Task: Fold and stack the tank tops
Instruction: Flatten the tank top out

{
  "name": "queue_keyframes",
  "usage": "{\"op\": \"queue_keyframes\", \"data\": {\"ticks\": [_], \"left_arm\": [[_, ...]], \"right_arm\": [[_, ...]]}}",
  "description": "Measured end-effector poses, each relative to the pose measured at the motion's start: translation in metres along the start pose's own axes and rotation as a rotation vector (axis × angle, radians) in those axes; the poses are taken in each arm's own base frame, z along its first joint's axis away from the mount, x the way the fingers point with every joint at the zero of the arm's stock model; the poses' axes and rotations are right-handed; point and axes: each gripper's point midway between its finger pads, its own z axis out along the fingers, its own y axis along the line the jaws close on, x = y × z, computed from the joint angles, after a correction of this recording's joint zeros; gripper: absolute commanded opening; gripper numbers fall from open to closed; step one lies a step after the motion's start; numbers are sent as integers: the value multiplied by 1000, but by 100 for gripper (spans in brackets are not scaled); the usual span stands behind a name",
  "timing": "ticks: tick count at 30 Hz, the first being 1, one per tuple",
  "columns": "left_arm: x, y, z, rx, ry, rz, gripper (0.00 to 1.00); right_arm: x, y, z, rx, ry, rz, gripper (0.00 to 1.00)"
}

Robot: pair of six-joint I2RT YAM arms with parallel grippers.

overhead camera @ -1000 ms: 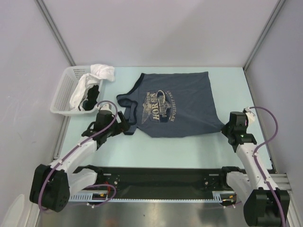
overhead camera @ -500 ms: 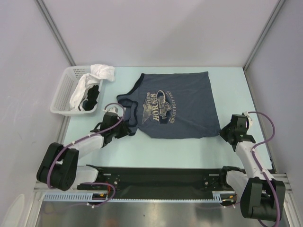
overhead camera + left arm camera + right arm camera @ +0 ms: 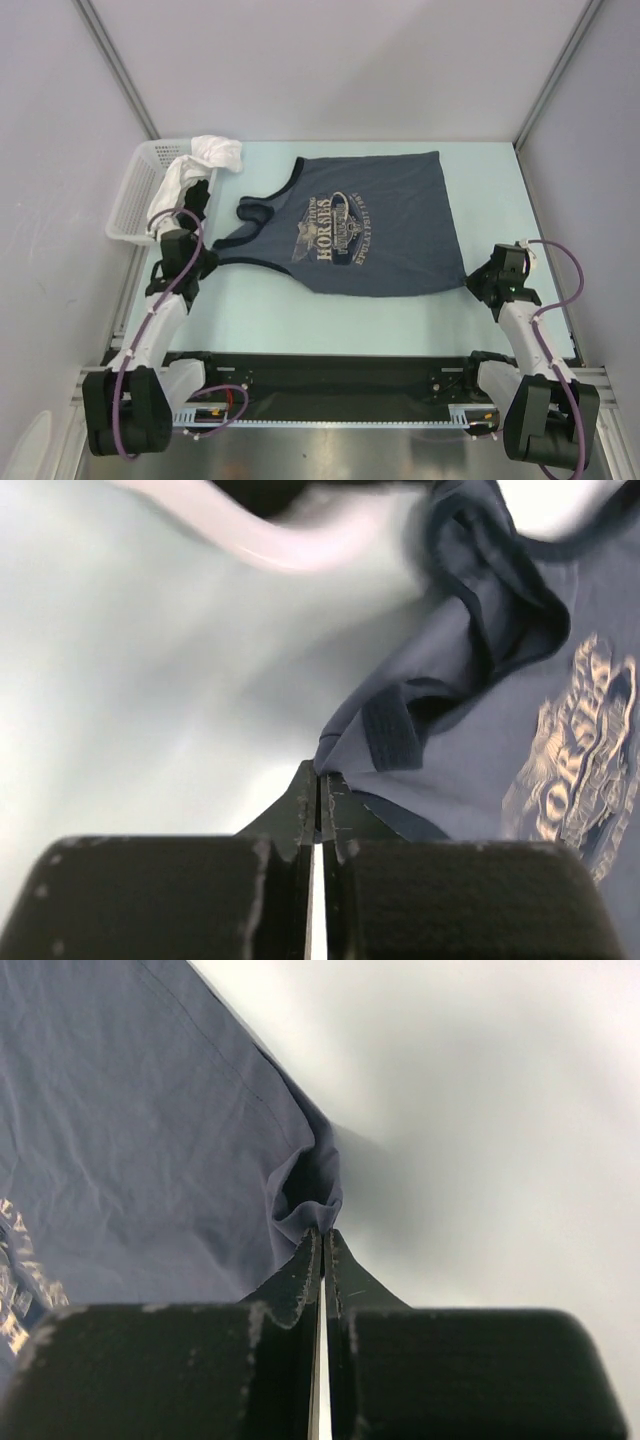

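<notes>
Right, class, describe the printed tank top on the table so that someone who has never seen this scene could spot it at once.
Look at the pale green table: spread across its middle is the slate-blue tank top. Unlike the white cloth draped over the white basket at the far left, it lies open and bears a gold-white chest print.

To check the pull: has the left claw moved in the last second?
Yes. The left claw went leftwards, closer to the white basket, pulling the tank top along.
</notes>
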Motion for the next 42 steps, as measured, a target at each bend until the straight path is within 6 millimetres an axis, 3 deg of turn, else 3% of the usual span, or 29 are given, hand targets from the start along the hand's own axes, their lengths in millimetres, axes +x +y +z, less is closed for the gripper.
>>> {"op": "queue_keyframes", "data": {"ticks": [1,2,3,4,11,14,18,21,25,27,31,35,42], "left_arm": [[-10,9,-2,-23,-27,-28,12],[-14,15,-3,-40,-37,-47,35],[-15,20,-3,-55,-36,-54,77],[-14,23,-2,-68,-27,-59,100],[-24,10,8,-84,34,-67,100],[-17,0,1,-39,30,-35,99],[17,-29,-25,143,34,38,99],[56,-58,-48,334,89,118,95],[98,-73,-64,478,180,207,83],[115,-74,-65,509,214,234,78],[146,-70,-61,525,302,245,54],[176,-77,-63,547,385,264,41],[206,-85,-55,515,472,323,36]], "right_arm": [[1,0,0,-3,2,1,0],[1,1,1,-8,5,4,0],[2,1,1,-10,7,4,0],[3,1,1,-13,10,4,0],[2,3,2,-21,8,4,0],[2,3,2,-23,8,4,0],[3,5,1,-35,14,4,0],[3,7,1,-43,17,4,0],[4,8,1,-49,20,4,0],[4,8,1,-50,22,2,0],[4,8,1,-52,21,-3,0],[3,9,1,-58,19,-4,0],[4,10,1,-60,20,-4,0]]}}
